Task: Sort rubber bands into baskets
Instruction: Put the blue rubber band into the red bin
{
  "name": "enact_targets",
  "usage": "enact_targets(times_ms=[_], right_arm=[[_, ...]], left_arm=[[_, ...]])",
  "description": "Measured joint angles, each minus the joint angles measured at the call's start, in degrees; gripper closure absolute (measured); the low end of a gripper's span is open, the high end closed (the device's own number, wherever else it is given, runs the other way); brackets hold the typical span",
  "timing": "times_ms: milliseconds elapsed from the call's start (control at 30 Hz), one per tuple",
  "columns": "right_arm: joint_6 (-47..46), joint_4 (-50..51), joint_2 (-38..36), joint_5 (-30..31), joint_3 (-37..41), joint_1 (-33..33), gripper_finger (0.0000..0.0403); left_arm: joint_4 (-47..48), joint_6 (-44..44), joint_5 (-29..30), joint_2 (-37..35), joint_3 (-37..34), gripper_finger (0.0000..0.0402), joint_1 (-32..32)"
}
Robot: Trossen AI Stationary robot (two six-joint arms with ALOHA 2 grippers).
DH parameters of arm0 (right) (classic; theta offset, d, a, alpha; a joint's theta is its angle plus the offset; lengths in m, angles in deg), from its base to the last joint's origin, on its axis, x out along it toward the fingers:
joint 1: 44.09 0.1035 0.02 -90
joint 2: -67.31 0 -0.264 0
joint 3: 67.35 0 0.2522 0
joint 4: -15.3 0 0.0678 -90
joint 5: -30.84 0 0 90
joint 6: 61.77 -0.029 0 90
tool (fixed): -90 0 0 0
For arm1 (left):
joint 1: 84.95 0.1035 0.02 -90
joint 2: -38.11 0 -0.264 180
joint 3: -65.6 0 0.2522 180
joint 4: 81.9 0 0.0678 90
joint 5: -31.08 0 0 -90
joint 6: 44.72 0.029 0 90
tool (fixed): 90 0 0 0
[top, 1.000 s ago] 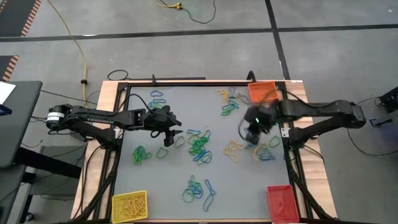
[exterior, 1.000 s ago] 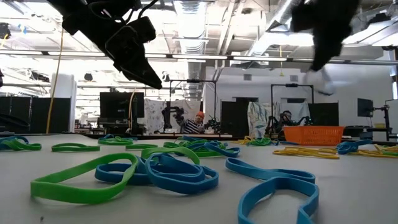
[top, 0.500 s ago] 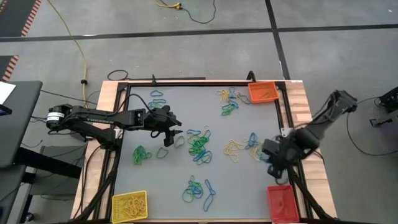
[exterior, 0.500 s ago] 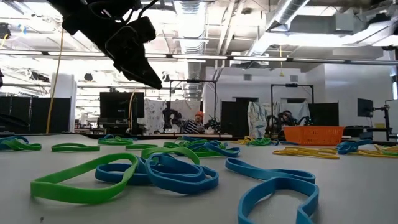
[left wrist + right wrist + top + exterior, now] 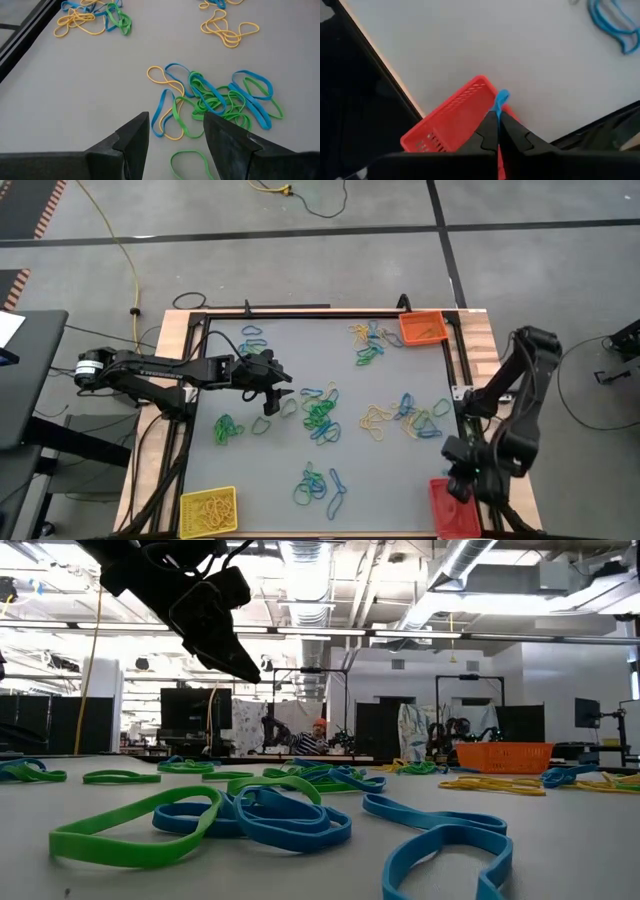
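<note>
Now we hold a blue rubber band (image 5: 501,96) pinched in the closed right gripper (image 5: 498,120) above the red basket (image 5: 455,120), so next we lower and release, while the left gripper (image 5: 175,132) hangs open and empty

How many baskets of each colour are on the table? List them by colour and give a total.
Yellow basket: 1
Orange basket: 1
Red basket: 1
Total: 3 baskets
</note>
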Motion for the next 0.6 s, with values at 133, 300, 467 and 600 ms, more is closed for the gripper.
enact_targets(times_ms=[133, 300, 467, 600], right_arm=[[-3.24, -4.4, 3.65, 0.05, 0.0, 2.27, 0.0373], [-3.84, -8.61, 6.98, 0.05, -0.02, 3.69, 0.0373], [-4.91, -10.58, 8.49, 0.0, -0.02, 4.03, 0.0372], [-6.52, -10.59, 9.0, -0.26, -0.02, 4.55, 0.0363]], left_arm=[[-0.01, 0.0, 0.0, -0.01, 0.0, 0.0223, 0.0], [0.0, 0.0, 0.0, -0.01, 0.0, 0.0223, 0.0], [0.01, 0.0, -0.01, 0.0, 0.0, 0.0223, 0.0], [0.01, 0.0, 0.0, 0.0, 0.0, 0.0223, 0.0]])
